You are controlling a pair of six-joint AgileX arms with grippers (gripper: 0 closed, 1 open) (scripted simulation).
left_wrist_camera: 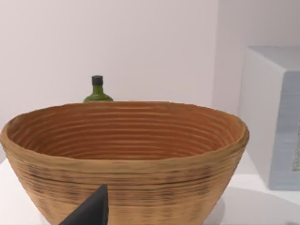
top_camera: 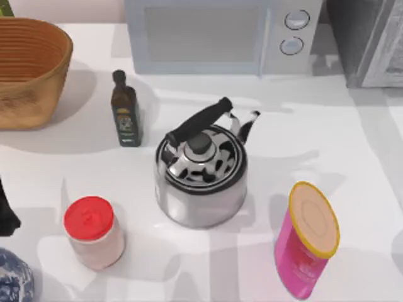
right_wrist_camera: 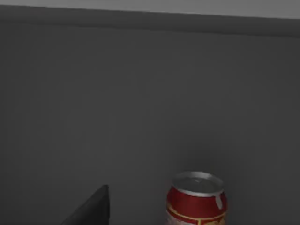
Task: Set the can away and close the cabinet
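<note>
The can [right_wrist_camera: 197, 199], red with a silver top and a pale yellow band, stands upright against a dark grey wall [right_wrist_camera: 140, 93] in the right wrist view. A dark part of my right gripper [right_wrist_camera: 91, 208] shows beside the can, apart from it. The cabinet [top_camera: 368, 41] stands at the table's back right corner, dark grey with a lighter panel at its right. My left arm [top_camera: 5, 214] is parked at the table's left edge, and its gripper [left_wrist_camera: 91, 211] faces the woven basket [left_wrist_camera: 126, 154].
A steel kettle [top_camera: 201, 173] stands mid-table. Around it are a dark green bottle [top_camera: 126, 113], a red-lidded pale jar [top_camera: 94, 233] and a pink canister [top_camera: 308, 242]. The basket [top_camera: 28, 69] is back left, a microwave [top_camera: 220, 34] at the back, and a blue-white object [top_camera: 12, 280] front left.
</note>
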